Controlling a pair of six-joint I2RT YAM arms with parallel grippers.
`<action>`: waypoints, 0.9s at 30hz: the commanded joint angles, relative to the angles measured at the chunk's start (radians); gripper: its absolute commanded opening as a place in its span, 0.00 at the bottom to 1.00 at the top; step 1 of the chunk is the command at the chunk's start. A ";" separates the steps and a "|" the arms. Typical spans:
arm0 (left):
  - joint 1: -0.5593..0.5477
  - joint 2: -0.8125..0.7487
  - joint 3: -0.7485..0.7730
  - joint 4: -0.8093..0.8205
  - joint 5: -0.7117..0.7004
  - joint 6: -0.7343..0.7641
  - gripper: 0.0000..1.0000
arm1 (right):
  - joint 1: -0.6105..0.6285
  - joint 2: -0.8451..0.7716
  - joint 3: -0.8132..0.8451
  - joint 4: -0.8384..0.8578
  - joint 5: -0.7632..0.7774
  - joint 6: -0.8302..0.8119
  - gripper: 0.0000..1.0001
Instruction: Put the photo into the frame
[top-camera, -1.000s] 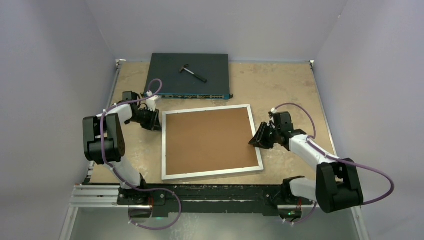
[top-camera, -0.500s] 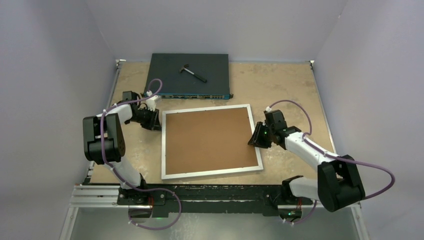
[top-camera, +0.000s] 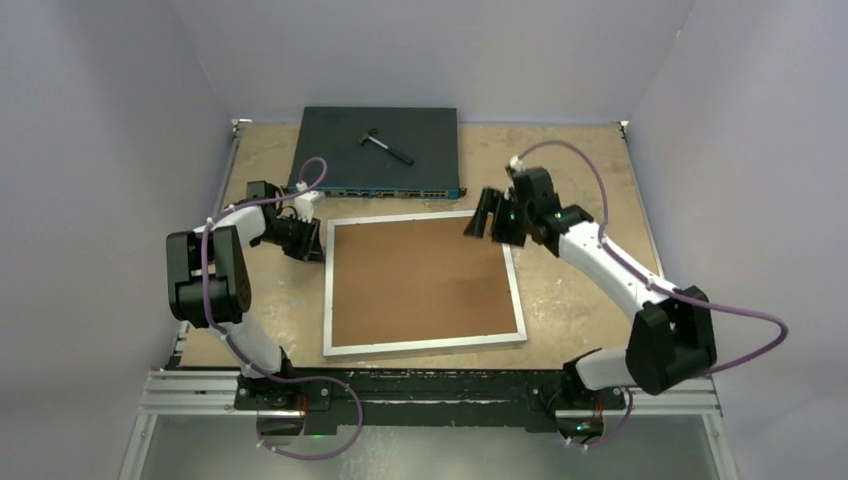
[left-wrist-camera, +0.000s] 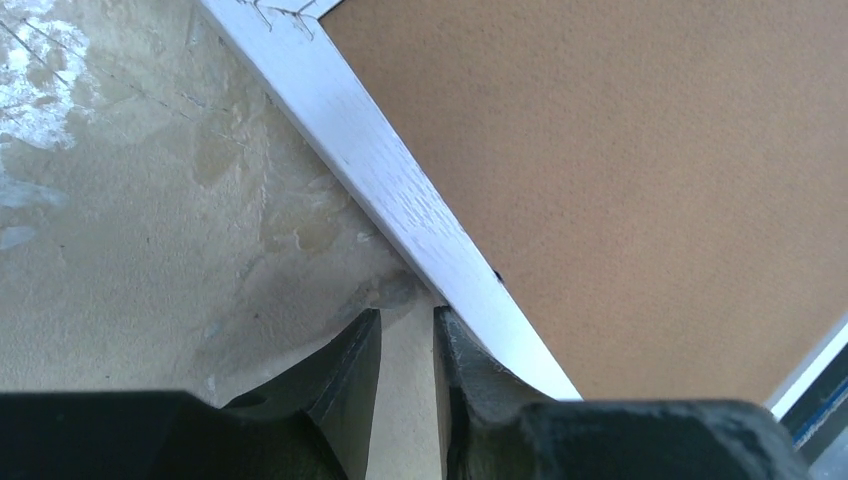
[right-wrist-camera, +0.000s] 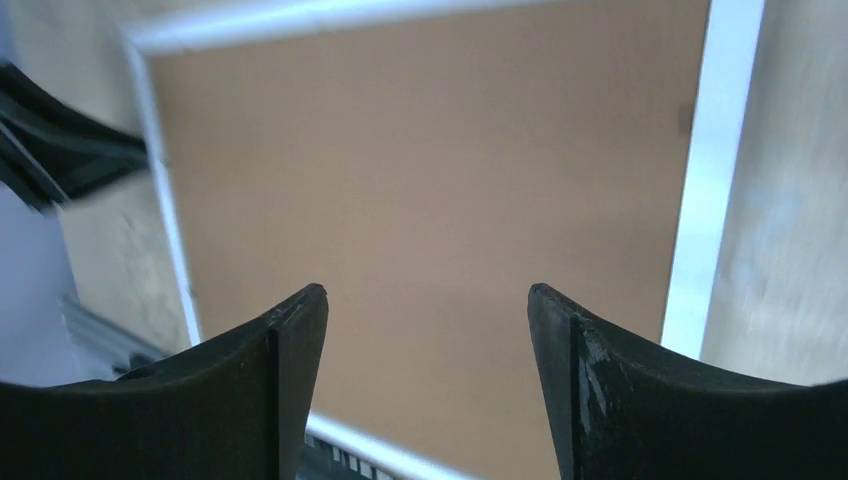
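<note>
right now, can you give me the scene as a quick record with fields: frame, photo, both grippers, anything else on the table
frame: lies flat on the table, white border showing
backing board: brown, fills the frame's opening
photo: not visible in any view
left gripper: low at the frame's far left corner, narrow gap between the jaws, nothing in it, one finger at the white edge
right gripper: above the frame's far right corner, jaws wide, empty
network switch: at the far edge, beyond the frame
hammer: small, lying on the network switch
</note>
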 joint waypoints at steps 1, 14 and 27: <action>-0.010 -0.038 0.063 -0.101 0.050 0.053 0.27 | -0.001 0.155 0.238 0.129 0.160 -0.138 0.77; -0.004 -0.170 0.047 -0.316 -0.008 0.247 0.53 | -0.013 0.604 0.532 0.321 0.202 -0.370 0.75; -0.005 -0.157 -0.059 -0.225 -0.054 0.262 0.50 | -0.076 0.639 0.400 0.337 0.048 -0.357 0.69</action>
